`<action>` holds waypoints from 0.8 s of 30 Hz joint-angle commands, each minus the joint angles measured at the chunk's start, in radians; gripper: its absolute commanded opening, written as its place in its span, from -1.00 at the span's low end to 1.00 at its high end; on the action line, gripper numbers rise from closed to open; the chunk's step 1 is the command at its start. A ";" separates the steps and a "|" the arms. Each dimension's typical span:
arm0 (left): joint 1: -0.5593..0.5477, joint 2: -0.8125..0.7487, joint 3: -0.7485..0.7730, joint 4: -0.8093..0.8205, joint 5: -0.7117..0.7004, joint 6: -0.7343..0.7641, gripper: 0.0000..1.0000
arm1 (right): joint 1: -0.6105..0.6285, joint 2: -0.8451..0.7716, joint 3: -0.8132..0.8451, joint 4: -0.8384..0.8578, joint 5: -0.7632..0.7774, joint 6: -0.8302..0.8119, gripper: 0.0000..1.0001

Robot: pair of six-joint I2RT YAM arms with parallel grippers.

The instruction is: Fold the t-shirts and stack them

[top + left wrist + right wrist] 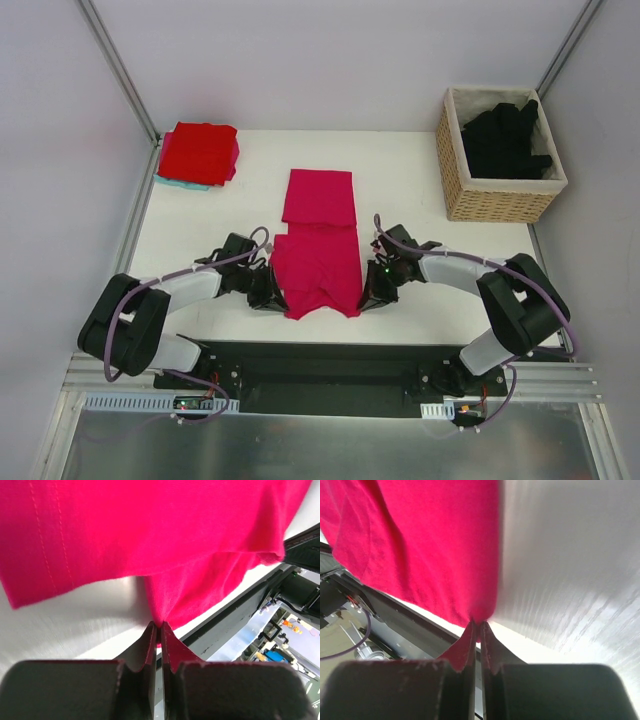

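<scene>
Pink shirt (320,250) lies at frame centre on the table (410,190), partly folded. Left gripper (159,628): jaws closed, pinching the shirt's lower-left corner. Right gripper (476,626): jaws closed, pinching the lower-right corner. Folded red shirt (200,150) sits upper left. Black shirts (505,140) fill the basket (495,205), upper right.

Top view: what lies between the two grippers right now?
The magenta t-shirt, its near edge pinched at each side by the left gripper and right gripper; top view shows it.
</scene>
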 commanded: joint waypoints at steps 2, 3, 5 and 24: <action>-0.010 -0.116 -0.040 -0.036 0.043 -0.029 -1.00 | 0.060 -0.028 0.068 -0.177 0.029 -0.087 -0.98; -0.010 -0.130 -0.051 -0.050 0.041 -0.032 -1.00 | 0.069 -0.040 0.071 -0.219 0.037 -0.095 -0.98; -0.011 -0.169 -0.062 -0.093 0.037 -0.038 -1.00 | 0.097 -0.057 0.048 -0.225 0.039 -0.087 -0.98; -0.125 -0.541 -0.105 -0.469 0.104 -0.133 -1.00 | 0.451 -0.270 -0.069 -0.300 0.136 0.201 -0.98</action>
